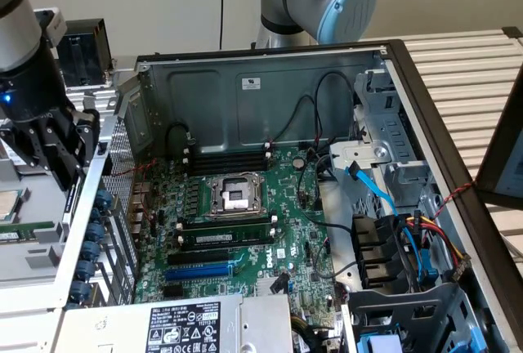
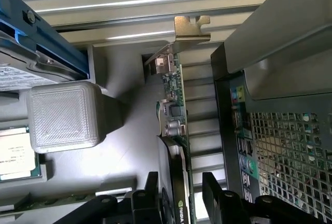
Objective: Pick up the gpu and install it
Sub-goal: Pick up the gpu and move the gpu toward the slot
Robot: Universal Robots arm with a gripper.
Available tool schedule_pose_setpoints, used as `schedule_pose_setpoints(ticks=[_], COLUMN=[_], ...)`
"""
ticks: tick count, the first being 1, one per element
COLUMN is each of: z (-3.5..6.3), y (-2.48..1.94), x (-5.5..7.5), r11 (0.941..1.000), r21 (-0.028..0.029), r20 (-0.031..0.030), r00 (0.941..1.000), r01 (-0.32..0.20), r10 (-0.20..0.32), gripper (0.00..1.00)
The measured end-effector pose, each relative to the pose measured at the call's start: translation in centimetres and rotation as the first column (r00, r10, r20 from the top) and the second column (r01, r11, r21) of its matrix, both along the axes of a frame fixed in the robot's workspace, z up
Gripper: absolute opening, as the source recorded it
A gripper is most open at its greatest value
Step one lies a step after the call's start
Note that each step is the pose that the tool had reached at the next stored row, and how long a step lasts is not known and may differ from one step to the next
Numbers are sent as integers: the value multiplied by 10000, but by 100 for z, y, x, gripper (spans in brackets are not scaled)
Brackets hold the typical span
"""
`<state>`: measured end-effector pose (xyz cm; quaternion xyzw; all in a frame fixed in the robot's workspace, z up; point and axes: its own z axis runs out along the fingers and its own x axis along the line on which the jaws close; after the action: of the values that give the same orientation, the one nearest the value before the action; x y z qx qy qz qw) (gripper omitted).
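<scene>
Hanging outside the computer case (image 1: 245,116), my tool (image 1: 59,161) sits just off the perforated panel (image 1: 122,173) at the exterior view's left. Its fingertips drop behind the rim of the computer case, so from here I cannot tell how far they stand apart or what lies under them. My arm (image 1: 20,34) is cut off by the frame's upper edge. Inside, the motherboard (image 1: 286,206) lies open to view. The blue slot (image 1: 200,271) is bare with free room above it, while cables (image 1: 409,230) crowd the exterior view's right side.

In the wrist view, the gpu (image 2: 176,105) stands on its long edge on the worktop (image 2: 129,156), just outside the perforated panel, with its metal bracket (image 2: 189,29) at the end farthest from me. My tool straddles the end nearest me with its jaws apart. One finger (image 2: 151,187) lies close against the black shroud, and I cannot tell whether it touches. The other finger (image 2: 215,193) leaves a visible gap to the green board. That end of the gpu is cut off by the frame edge. A grey ribbed block (image 2: 62,115) sits well apart on one side, with bare worktop between it and the gpu. On the other side only a narrow lane separates the gpu from the computer case.
</scene>
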<state>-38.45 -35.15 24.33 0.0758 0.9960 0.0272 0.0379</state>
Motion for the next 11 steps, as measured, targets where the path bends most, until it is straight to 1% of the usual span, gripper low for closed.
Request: schedule_pose_setpoints(ticks=[4,11], z=[-30,-89], y=[16,63], x=[1,-6], r11=[10000,10000], r21=[23,24], r20=[-4,-6], r00=[10000,10000], r01=[-2,-1], r10=[2,1], gripper=[47,47])
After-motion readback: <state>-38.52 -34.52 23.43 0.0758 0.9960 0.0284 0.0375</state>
